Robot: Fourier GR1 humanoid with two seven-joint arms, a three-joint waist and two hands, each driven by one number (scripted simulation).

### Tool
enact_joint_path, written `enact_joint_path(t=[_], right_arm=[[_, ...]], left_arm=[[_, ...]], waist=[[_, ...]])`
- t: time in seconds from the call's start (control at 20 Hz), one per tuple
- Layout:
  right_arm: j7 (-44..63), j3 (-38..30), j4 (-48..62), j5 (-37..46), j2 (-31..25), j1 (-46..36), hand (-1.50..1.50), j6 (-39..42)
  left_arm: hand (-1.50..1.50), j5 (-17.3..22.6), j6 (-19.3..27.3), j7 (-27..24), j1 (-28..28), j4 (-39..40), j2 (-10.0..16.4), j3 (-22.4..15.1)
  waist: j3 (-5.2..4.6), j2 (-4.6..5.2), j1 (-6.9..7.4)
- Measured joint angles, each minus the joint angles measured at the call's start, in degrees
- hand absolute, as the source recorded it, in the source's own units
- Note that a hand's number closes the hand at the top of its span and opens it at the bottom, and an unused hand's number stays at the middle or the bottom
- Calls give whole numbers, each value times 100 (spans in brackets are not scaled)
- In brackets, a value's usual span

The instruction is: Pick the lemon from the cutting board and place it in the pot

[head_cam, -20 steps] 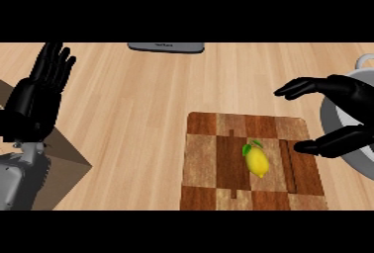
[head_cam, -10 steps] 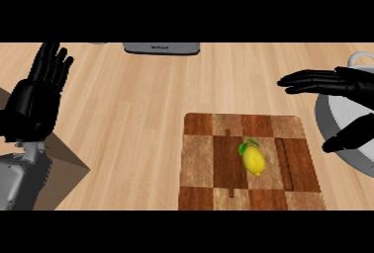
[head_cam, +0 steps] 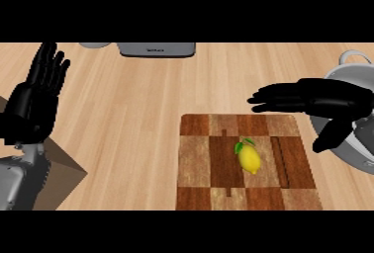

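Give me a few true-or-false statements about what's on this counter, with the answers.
1. The lemon lies on the cutting board. True.
2. The right hand is curled round the lemon. False: it is open and apart from the lemon, near the board's far edge.
3. The pot stands to the left of the board. False: it stands at the board's right.
4. The left hand is open, fingers up, at the view's left. True.
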Motion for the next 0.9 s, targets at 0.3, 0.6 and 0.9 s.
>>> enact_joint_path(t=[0.3, 0.6, 0.9], right_arm=[[240, 365, 243, 514, 352, -79, -150, 48], [299, 586, 484, 864, 632, -48, -150, 104], [159, 666, 443, 1089, 838, 182, -150, -80]], left_arm=[[0, -24, 9, -22, -43, 61, -28, 23], [0, 64, -68, -60, -76, 125, -57, 131], [0, -15, -33, -91, -30, 96, -92, 129]], waist=[[4, -12, -79], [11, -22, -121], [17, -40, -164]])
